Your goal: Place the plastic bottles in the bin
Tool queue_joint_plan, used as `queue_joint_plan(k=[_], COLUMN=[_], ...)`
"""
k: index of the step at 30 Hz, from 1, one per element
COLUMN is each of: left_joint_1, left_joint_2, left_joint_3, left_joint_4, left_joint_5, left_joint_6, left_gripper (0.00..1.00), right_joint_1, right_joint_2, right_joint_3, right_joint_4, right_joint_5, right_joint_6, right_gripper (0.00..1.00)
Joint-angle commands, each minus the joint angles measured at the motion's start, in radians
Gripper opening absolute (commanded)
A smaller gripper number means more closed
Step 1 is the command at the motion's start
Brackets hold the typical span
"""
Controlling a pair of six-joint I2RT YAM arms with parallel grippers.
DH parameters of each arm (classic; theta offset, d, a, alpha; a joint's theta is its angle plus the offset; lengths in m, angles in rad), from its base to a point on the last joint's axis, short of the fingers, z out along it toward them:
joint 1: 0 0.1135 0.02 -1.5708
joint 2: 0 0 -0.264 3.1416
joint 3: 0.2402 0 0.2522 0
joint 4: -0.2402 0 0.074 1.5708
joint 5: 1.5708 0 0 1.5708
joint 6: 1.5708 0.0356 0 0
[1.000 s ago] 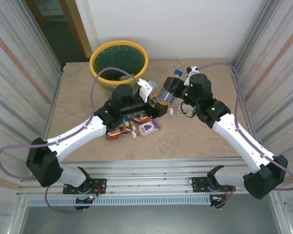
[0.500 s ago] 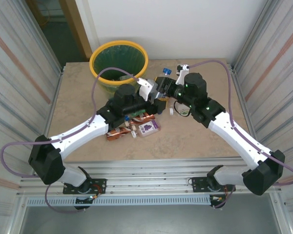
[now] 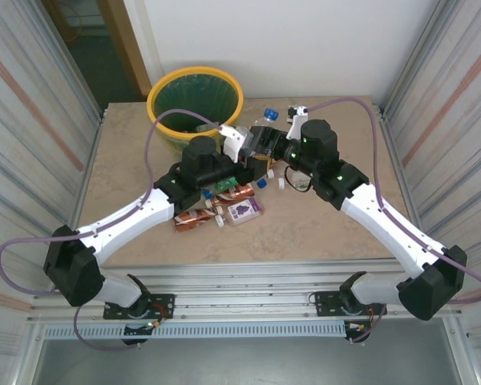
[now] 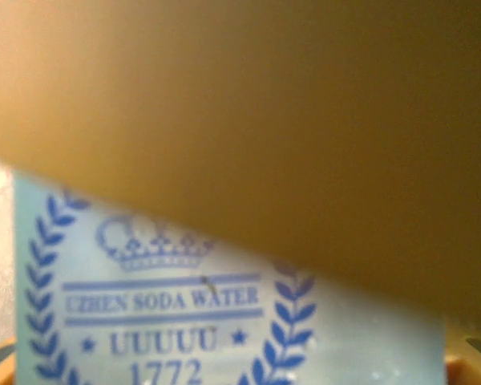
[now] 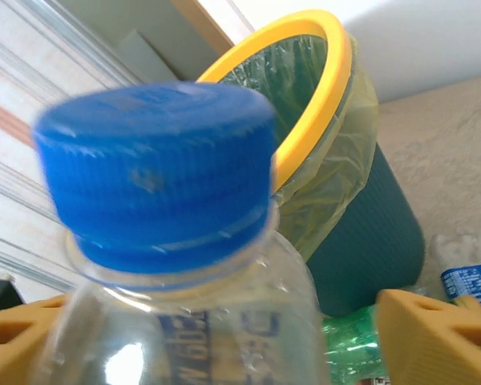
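Scene: Seen from above, two arms reach in from the near edge of a beige desk and meet near its middle.

Bin: Round, with a thick yellow rim, a dark teal body and a yellow-green liner. It stands at the far edge of the desk, left of centre. In the right wrist view the bin rises close behind the clear bottle.

Right end effector: Raised above the desk, near the bin on its right side. In its wrist view the right end effector has its two orange fingers spread wide, with the clear bottle between them. One finger stands clear of the bottle, leaving a gap.

Clear bottle: Outside the bin, near its rim. In the right wrist view the clear bottle has its blue cap very close to the camera.

Left end effector: Raised over mid-desk, just beside the right one. In its wrist view a blurred tan finger lies across a blue-label bottle printed "SODA WATER". I cannot tell how far the jaws are open, but they most likely grip it.

Bottles on the desk: A purple-label bottle and a brown-orange bottle lie beside the left arm, well apart from the bin. A green bottle lies near the foot of the bin.
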State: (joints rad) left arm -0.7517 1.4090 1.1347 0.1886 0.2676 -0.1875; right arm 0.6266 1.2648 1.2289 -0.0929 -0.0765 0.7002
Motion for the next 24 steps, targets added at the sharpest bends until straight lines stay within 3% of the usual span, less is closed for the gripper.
queue_joint_plan(k=[1,15,24], left_joint_1=[0.011,0.075,0.163], left_joint_2=[-0.026,-0.072,-0.1], left_joint_3=[0.014,0.03,0.131], left_joint_4=[0.007,-0.063,-0.171], left_joint_5=[0.003,-0.007,-0.039], left_joint_6=[0.007,0.034,0.111], left_gripper=[0.0,0.0,0.0], right_joint_1=[0.011,-0.032,-0.042], right_joint_2=[-0.003,-0.057,-0.171], right_joint_3=[0.059,0.147,0.085], right_joint_4=[0.002,-0.056,-0.111], right_joint_5=[-0.022,-0.018,0.131], right_joint_6=[-0.025,-0.089,-0.122], right_gripper=[0.98,0.98,0.98])
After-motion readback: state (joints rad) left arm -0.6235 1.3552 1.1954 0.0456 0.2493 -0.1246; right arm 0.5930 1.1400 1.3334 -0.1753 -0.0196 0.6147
